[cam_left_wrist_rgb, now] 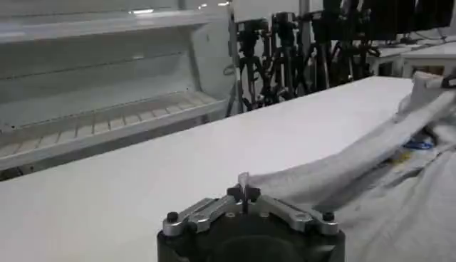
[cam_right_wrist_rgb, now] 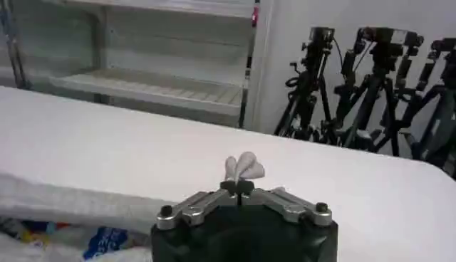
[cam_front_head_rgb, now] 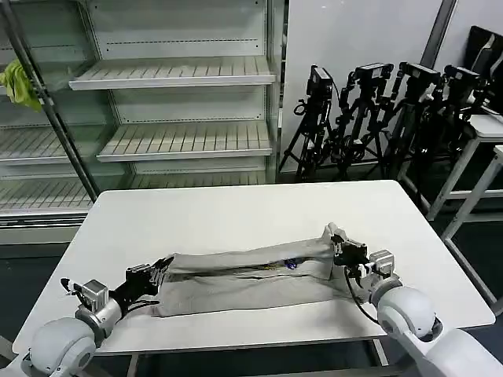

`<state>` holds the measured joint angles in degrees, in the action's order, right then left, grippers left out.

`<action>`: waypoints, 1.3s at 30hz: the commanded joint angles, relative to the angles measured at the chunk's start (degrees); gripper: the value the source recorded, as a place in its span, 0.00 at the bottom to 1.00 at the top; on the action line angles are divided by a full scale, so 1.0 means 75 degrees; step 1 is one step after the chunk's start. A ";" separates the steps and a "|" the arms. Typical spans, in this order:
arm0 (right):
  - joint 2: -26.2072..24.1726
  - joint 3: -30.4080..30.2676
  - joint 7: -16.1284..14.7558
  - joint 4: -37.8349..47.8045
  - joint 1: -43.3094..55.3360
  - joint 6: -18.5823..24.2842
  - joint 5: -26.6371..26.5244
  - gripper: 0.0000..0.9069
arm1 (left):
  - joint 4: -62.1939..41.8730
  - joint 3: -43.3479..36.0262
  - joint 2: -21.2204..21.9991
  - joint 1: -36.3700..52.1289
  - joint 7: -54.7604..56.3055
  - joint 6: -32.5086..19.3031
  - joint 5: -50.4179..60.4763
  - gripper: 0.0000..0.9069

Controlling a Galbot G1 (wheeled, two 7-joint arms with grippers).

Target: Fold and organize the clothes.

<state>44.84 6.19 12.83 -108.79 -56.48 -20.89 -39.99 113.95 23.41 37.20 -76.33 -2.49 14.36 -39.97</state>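
A light grey T-shirt [cam_front_head_rgb: 244,281] lies stretched lengthwise across the front of the white table [cam_front_head_rgb: 236,212], with a small blue and yellow print [cam_front_head_rgb: 289,265] near its middle. My left gripper [cam_front_head_rgb: 161,269] is shut on the shirt's left end, a sliver of cloth [cam_left_wrist_rgb: 244,181] standing between its fingers. At the right end my right gripper [cam_front_head_rgb: 336,242] is shut on a raised pinch of cloth [cam_right_wrist_rgb: 244,166]. The upper fold [cam_left_wrist_rgb: 356,160] runs taut between both grippers, and the print [cam_right_wrist_rgb: 107,240] peeks out in the right wrist view.
Empty metal shelves [cam_front_head_rgb: 173,75] stand behind the table, with a yellow-green rag [cam_front_head_rgb: 20,82] hanging at the far left. Black tripods [cam_front_head_rgb: 369,118] cluster at the back right beside a white table frame [cam_front_head_rgb: 471,157]. Bare tabletop lies beyond the shirt.
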 commanded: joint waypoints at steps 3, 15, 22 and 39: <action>0.0013 -0.0078 0.0021 0.0165 -0.0228 -0.0030 0.0284 1.00 | 0.0294 0.0101 -0.0071 -0.0470 0.0001 0.0037 0.0011 0.43; -0.0398 0.0418 0.0123 -0.0284 -0.0270 -0.0070 0.0317 1.00 | 0.0416 0.0657 -0.0305 -0.0641 0.0297 0.0344 0.0390 1.00; -0.0650 0.0948 0.0206 -0.0886 -0.0385 -0.0131 0.0186 1.00 | 0.0491 0.1284 -0.0380 -0.0743 0.0643 0.0516 0.0997 1.00; -0.0657 0.2780 0.0517 -0.2461 -0.0507 -0.0384 -0.0523 1.00 | 0.1050 0.0829 0.1095 -0.0870 0.1775 0.2093 -0.2030 1.00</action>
<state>40.38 20.08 16.08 -121.39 -60.02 -23.37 -41.58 119.25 29.79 40.17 -82.16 7.39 24.58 -46.67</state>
